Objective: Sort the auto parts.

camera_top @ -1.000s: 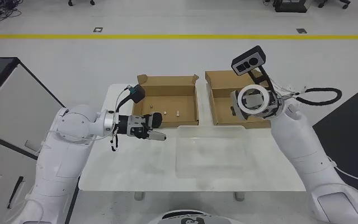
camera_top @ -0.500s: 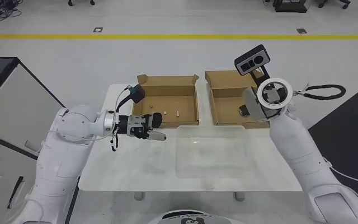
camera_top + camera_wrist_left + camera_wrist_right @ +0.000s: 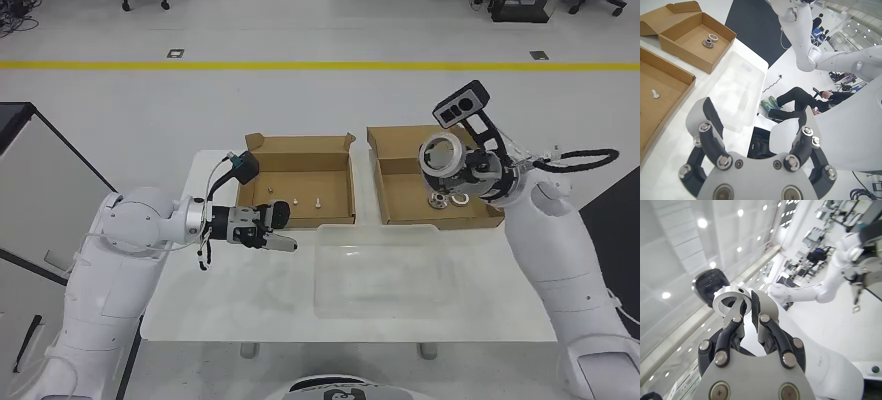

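My right gripper [image 3: 748, 306] is shut on the rim of a silver metal ring [image 3: 728, 289], one finger inside the hole and one outside. From above, that ring [image 3: 425, 150] hangs over the right cardboard box [image 3: 400, 190], where a flanged hub [image 3: 437, 201] and another ring [image 3: 460, 197] lie. The left wrist view has the same hub [image 3: 707, 43] and ring [image 3: 713, 36]. My left gripper [image 3: 278, 241] is open with nothing in it, beside the clear plastic bin [image 3: 380, 285] and in front of the left cardboard box [image 3: 300, 172], which holds small bolts [image 3: 316, 201].
Both boxes stand side by side at the table's far edge with their flaps open. The clear bin [image 3: 738, 89] sits in front of them at the middle of the table. A bolt [image 3: 654, 94] lies in the nearer box in the left wrist view.
The right arm has swung and turned its wrist, carrying the ring leftward over the right box. The left arm has stayed put.
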